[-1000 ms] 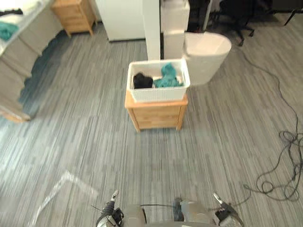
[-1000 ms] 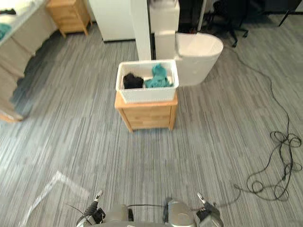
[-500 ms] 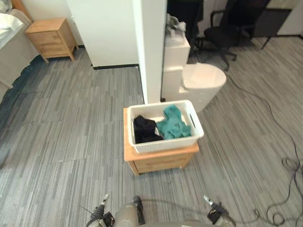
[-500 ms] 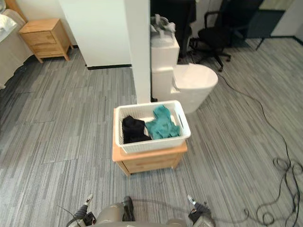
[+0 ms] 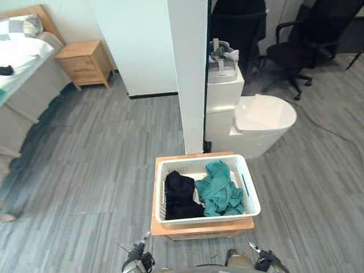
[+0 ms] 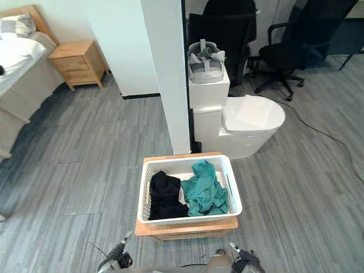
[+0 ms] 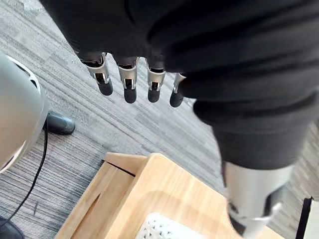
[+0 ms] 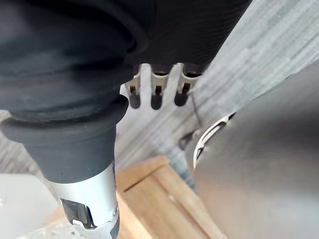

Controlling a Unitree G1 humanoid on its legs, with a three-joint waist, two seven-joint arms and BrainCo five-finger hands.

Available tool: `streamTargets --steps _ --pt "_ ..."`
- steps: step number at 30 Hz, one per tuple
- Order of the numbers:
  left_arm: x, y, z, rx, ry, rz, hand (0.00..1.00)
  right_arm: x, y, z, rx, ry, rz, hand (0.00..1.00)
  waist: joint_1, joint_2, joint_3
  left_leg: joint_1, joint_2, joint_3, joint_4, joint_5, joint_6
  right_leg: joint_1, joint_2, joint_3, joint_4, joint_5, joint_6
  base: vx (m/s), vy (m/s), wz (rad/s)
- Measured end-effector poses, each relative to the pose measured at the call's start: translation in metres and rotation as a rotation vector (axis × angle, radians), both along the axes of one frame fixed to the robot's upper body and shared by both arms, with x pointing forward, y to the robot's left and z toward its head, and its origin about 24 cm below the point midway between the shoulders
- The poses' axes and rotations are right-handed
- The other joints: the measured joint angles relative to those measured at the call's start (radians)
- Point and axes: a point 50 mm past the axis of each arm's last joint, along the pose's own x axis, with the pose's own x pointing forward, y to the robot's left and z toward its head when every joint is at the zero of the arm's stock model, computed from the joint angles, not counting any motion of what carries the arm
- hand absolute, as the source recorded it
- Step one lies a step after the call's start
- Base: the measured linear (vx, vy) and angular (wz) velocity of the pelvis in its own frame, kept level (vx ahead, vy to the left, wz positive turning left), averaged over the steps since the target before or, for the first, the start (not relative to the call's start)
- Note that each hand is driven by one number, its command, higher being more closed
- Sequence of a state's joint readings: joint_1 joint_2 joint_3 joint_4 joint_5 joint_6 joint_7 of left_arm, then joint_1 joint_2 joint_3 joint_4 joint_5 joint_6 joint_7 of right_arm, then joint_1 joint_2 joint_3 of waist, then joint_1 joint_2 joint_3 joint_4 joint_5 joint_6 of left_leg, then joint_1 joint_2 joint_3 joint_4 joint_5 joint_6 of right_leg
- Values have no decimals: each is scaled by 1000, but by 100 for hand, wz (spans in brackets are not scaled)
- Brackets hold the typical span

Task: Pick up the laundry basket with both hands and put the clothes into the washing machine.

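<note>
A white laundry basket (image 5: 248,192) stands on a low wooden bedside cabinet (image 5: 200,227) just in front of me. Inside lie a black garment (image 5: 180,196) on the left and a teal garment (image 5: 220,190) on the right. My left hand (image 7: 128,82) hangs beside the cabinet's near left corner (image 7: 149,199) with straight fingers and holds nothing. My right hand (image 8: 155,94) hangs by the cabinet's near right side (image 8: 154,184), fingers straight and empty. Both hands are apart from the basket.
Behind the basket stands a white rounded appliance (image 5: 263,116) with its lid down, and a white box (image 5: 223,88) with a grey headset (image 5: 223,57) on it. A white pillar (image 5: 190,68) rises just behind the cabinet. Black office chairs (image 5: 301,51) stand far right, a second wooden cabinet (image 5: 85,62) and a bed (image 5: 23,62) far left.
The whole picture has shifted as the camera moved closer: the basket and cabinet now show lower and nearer. The clothes lie as before. Both hands still hang low and empty.
</note>
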State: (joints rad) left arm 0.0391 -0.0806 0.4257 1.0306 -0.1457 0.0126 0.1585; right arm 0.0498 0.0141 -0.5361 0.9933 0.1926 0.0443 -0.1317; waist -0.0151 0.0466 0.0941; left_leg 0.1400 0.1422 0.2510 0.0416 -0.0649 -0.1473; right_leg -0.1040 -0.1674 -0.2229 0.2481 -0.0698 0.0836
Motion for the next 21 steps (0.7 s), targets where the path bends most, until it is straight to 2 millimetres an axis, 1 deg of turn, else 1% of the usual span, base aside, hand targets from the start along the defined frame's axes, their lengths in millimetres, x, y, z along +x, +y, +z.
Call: streamTargets --steps 3,5,6,7,8,9,10,11,12,13,14,15,16,18,19,20,21 --pt "-1 2 0 2 1 19 0 8 -2 3 -3 -42 -36 0 -1 -4 0 -4 15 4 -8 6 2 10 23 -1 -36 4 -5 44 -104 0" --pt "-3 8 0 2 -1 61 0 12 -3 6 -8 -66 -77 0 -2 -3 1 -13 19 14 -9 6 2 2 30 5 -49 8 -11 -33 -27 -8" --pt "-6 12 0 1 0 116 0 16 -7 11 -26 -101 -112 0 -5 -9 3 -19 21 28 -9 6 2 -8 31 10 -54 9 -12 -66 -17 -13" --pt "-12 18 1 4 -1 181 0 19 -14 19 -58 -160 -150 0 -13 -11 5 -30 27 42 -11 5 3 -20 35 17 -63 13 -12 -66 -12 -18" --pt "-15 21 1 6 -9 216 0 23 -19 25 -82 -195 -167 0 -16 -11 5 -34 28 53 -12 2 5 -29 38 24 -65 13 -12 -52 -10 -25" --pt "-19 27 3 14 -18 252 0 27 -28 35 -125 -249 -190 0 -23 -7 4 -44 31 68 -15 -9 11 -50 46 33 -68 14 -11 -59 14 -36" --pt "-24 38 6 35 -38 307 0 30 -45 55 -216 -333 -209 0 -29 4 8 -60 36 94 -13 -31 17 -75 55 43 -66 21 -10 -36 16 -37" --pt "-25 44 8 50 -49 321 0 29 -51 62 -246 -359 -218 0 -29 4 11 -65 38 103 -9 -32 17 -82 55 51 -65 23 -8 -29 9 -43" --pt "-28 56 13 88 -70 332 0 26 -63 77 -309 -409 -235 0 -30 8 14 -68 38 122 -4 -39 17 -100 58 65 -55 24 -9 -9 -10 -36" --pt "-29 63 16 111 -82 337 0 24 -68 84 -344 -427 -247 0 -32 11 15 -67 38 131 -3 -42 16 -108 60 73 -50 24 -8 6 -6 -44" --pt "-27 76 23 159 -120 362 0 19 -76 96 -403 -458 -268 0 -36 18 18 -68 37 149 -3 -45 15 -123 62 89 -37 23 -5 9 6 -32" --pt "-24 86 30 194 -154 380 0 17 -82 104 -443 -476 -282 0 -42 26 18 -80 37 156 -3 -45 16 -134 61 93 -31 22 -6 30 7 -26" --pt "-19 98 39 242 -198 399 0 16 -88 113 -482 -500 -300 0 -58 35 22 -83 35 159 -3 -45 16 -148 61 98 -24 20 -6 44 3 -15" --pt "-5 115 55 302 -277 385 0 17 -97 127 -551 -527 -300 0 -70 52 26 -86 33 172 -1 -45 16 -166 64 118 -19 23 -12 60 7 -18" --pt "0 117 59 317 -298 375 0 18 -100 132 -568 -541 -302 0 -78 57 26 -90 33 173 2 -45 16 -168 64 120 -19 24 -12 67 13 -16" --pt "11 122 67 345 -340 351 0 23 -104 141 -609 -564 -285 0 -83 64 30 -91 31 176 7 -44 16 -168 64 126 -21 25 -13 67 9 -20" --pt "19 126 74 363 -373 334 0 29 -107 149 -636 -590 -269 0 -84 66 29 -90 30 187 12 -43 15 -171 68 142 -26 31 -14 66 10 -27"
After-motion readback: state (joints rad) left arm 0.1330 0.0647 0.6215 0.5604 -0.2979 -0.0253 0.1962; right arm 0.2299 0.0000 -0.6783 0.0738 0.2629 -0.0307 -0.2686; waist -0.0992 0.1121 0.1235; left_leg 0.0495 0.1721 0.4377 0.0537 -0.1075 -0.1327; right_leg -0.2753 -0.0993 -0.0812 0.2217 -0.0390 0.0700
